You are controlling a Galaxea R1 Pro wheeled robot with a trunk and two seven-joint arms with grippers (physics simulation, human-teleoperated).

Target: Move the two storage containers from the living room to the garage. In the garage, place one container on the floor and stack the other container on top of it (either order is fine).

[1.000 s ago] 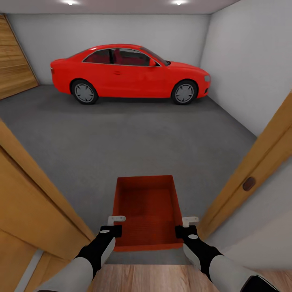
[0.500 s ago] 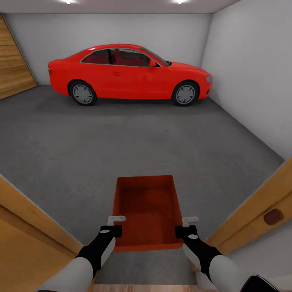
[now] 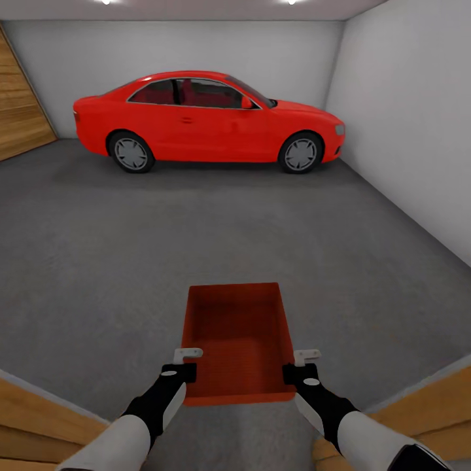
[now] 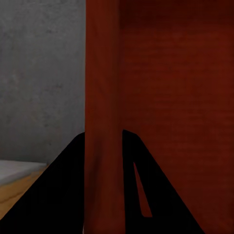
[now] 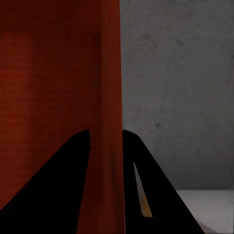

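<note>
I am carrying 1 storage container (image 3: 237, 340) between both claws: left claw (image 3: 186, 364) clenched on its left wall, right claw (image 3: 296, 366) on its right wall. Its long axis is running straight ahead of me, over the garage floor (image 3: 216, 229). Red car (image 3: 206, 118) is standing far ahead.

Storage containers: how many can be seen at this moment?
1. The storage container is held between the left gripper and right gripper, above the garage floor. A second may be elsewhere.
</note>
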